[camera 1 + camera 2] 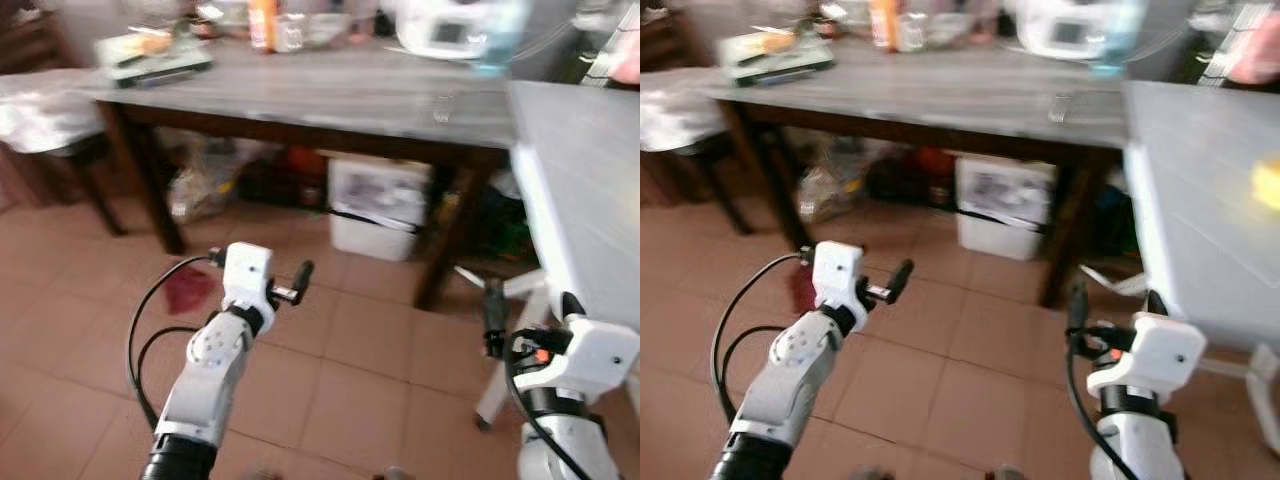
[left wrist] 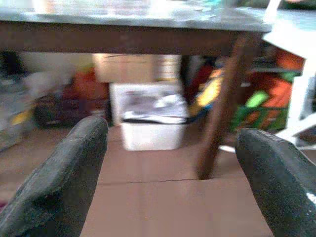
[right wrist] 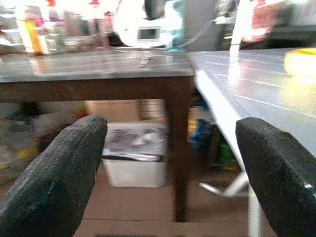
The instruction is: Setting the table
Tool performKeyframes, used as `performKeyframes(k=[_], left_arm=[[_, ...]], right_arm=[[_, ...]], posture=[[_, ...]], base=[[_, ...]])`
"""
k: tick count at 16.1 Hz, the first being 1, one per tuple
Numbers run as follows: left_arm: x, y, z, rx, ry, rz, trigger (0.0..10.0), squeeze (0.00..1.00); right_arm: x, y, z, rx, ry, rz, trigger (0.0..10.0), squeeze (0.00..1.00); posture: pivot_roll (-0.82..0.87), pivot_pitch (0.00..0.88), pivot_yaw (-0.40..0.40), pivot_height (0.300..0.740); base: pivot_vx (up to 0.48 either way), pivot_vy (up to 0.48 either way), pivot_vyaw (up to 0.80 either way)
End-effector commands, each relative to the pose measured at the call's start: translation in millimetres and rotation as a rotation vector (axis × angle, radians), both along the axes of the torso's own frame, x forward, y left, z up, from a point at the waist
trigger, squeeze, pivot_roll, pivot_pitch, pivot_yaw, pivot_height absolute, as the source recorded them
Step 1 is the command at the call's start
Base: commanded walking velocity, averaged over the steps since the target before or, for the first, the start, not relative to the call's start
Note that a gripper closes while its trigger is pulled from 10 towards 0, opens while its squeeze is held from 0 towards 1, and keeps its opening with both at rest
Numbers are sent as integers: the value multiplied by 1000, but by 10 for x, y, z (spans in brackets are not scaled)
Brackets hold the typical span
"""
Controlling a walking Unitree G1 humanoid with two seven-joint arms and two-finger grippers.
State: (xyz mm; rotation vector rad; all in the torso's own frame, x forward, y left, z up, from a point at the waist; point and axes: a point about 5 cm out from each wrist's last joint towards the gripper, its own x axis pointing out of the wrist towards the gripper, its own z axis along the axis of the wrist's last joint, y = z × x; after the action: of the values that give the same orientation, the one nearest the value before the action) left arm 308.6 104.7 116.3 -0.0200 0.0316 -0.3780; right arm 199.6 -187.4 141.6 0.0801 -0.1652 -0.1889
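Note:
A dark wooden table with a grey top (image 1: 330, 100) stands ahead of me, and a white table (image 1: 590, 200) comes in from the right. A blurred yellow thing (image 1: 1268, 185) lies on the white table. Both arms are raised over the tiled floor, short of the tables. My left gripper (image 1: 298, 280) is open and empty, and its wrist view looks under the wooden table between the spread fingers (image 2: 74, 168). My right gripper (image 1: 493, 310) hangs open and empty beside the white table's edge; its wrist view shows the yellow thing (image 3: 301, 59) on that top.
On the wooden table are a white appliance (image 1: 445, 30), an orange bottle (image 1: 262, 22), a green-edged tray (image 1: 150, 55) and a small object (image 1: 440, 110). A white bin (image 1: 375, 205) and bags sit underneath. A red scrap (image 1: 188, 290) lies on the floor.

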Motion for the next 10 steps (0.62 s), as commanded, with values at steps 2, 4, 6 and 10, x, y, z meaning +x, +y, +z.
performKeyframes(k=[2,4,6,10], left_arm=[[-11,31,-19,4,0,-8,10000,0],[-16,12,-14,4,-7,-14,10000,0],[-23,-1,-16,7,-9,-17,10000,0],[-23,-11,-15,11,-13,-20,10000,0]], right_arm=[[-8,40,15,9,-4,10,10000,0],[-15,40,17,10,-6,12,10000,0],[-17,40,18,8,-5,13,10000,0],[-19,48,20,5,-1,18,10000,0]], posture=[[7,109,-14,714],[4,112,-14,714],[2,114,-16,714],[-1,125,-21,714]], base=[[0,0,-284],[0,0,-291],[0,0,0],[0,0,0]])
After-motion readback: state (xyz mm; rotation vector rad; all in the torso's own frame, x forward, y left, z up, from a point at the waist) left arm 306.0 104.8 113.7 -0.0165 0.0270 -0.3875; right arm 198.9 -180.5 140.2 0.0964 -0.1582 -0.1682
